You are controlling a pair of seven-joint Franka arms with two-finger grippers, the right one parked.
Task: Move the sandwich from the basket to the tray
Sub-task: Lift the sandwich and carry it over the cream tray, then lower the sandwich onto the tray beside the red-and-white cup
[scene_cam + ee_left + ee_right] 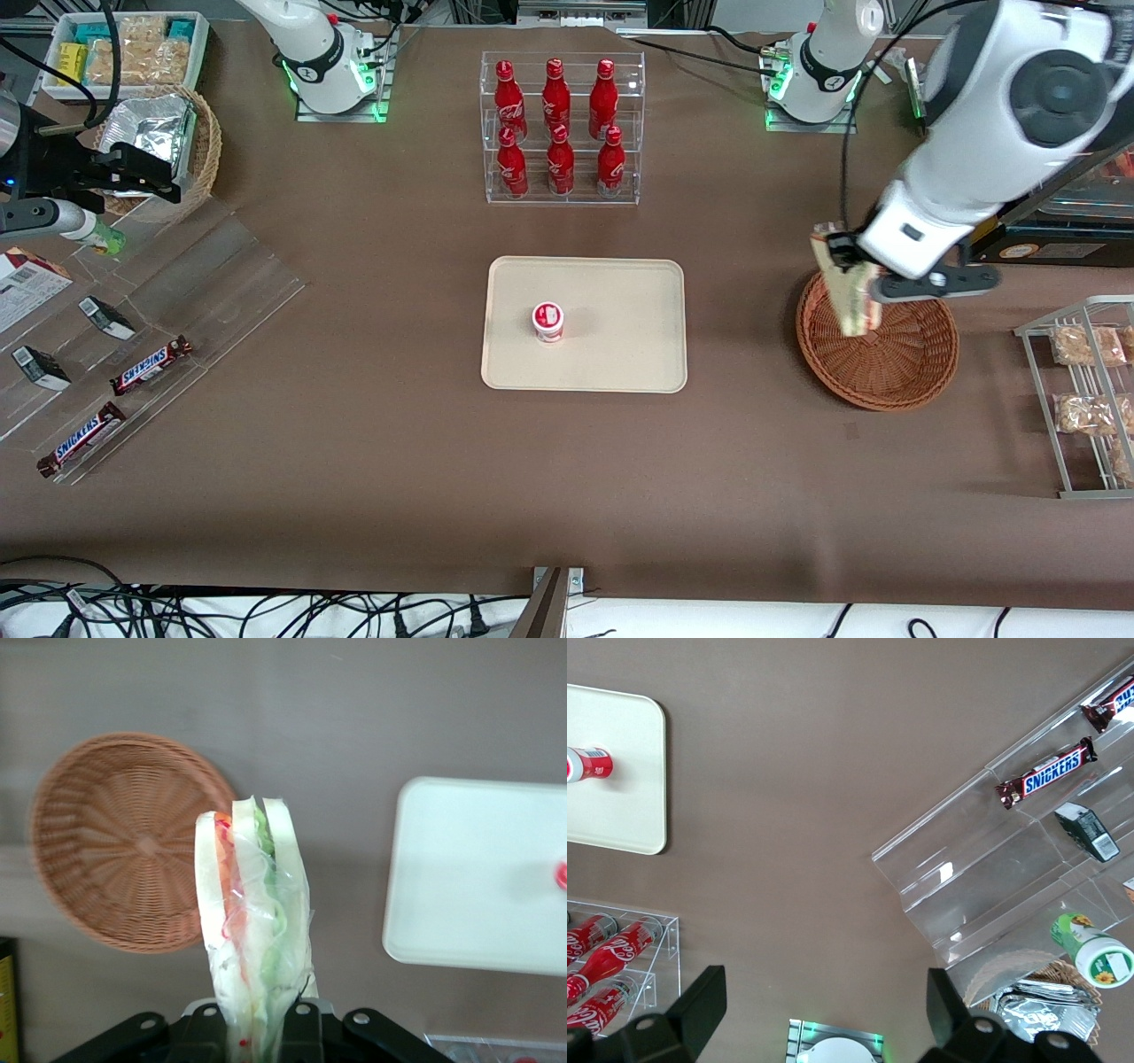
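Observation:
The sandwich [848, 297], a clear-wrapped wedge of white bread with red and green filling, hangs in the air over the edge of the reddish-brown wicker basket [917, 368]. My left gripper [858, 268] is shut on its upper end. In the left wrist view the sandwich [252, 904] sticks out from between the black fingers of the gripper [257, 1038], with the basket [115, 842] lying bare beside it. The cream tray [620, 354] sits mid-table toward the parked arm, also seen as the tray [478, 877] in the wrist view.
A small red-and-white cup [548, 321] stands on the tray. A clear rack of red bottles [561, 128] stands farther from the camera. A metal rack with snack packs [1085, 390] lies beside the basket. A clear display with Snickers bars [151, 365] is at the parked arm's end.

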